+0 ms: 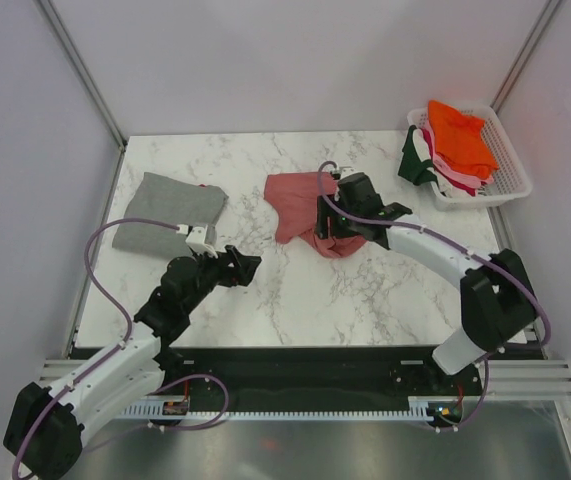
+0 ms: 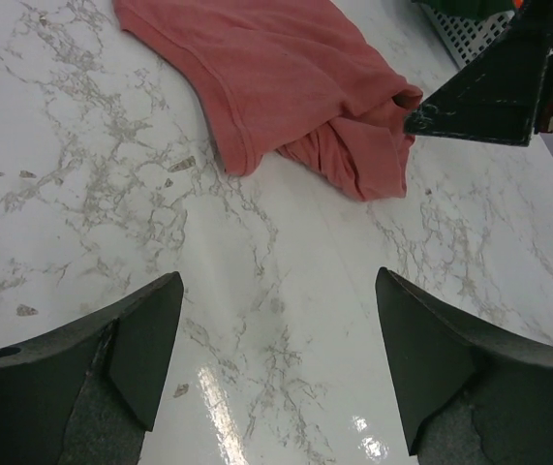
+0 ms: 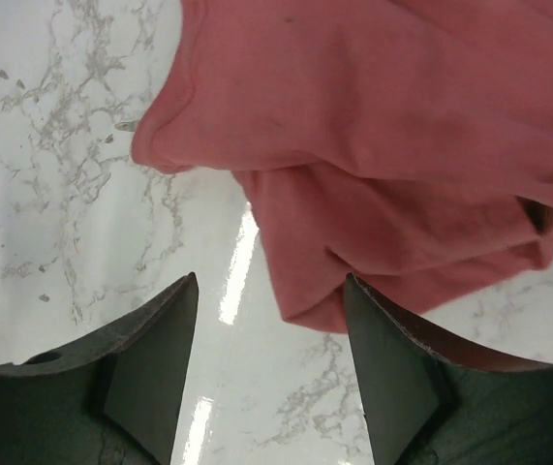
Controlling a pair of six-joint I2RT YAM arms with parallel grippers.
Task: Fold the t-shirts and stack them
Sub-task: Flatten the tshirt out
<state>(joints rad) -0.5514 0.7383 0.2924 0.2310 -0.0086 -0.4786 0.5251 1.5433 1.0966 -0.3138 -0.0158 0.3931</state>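
Pink tee [image 1: 295, 200] sits mid-frame in the top view, half bunched up. Its flat end is toward the upper left and the wadded end is lower right, so the long axis runs along that diagonal. Right gripper [image 3: 271, 281] hangs just over the wadded end, jaws apart, gripping nothing. Left gripper [image 2: 278, 291] is spread wide over bare table [image 1: 295, 300]. Grey tee [image 1: 170, 205] lies folded at left.
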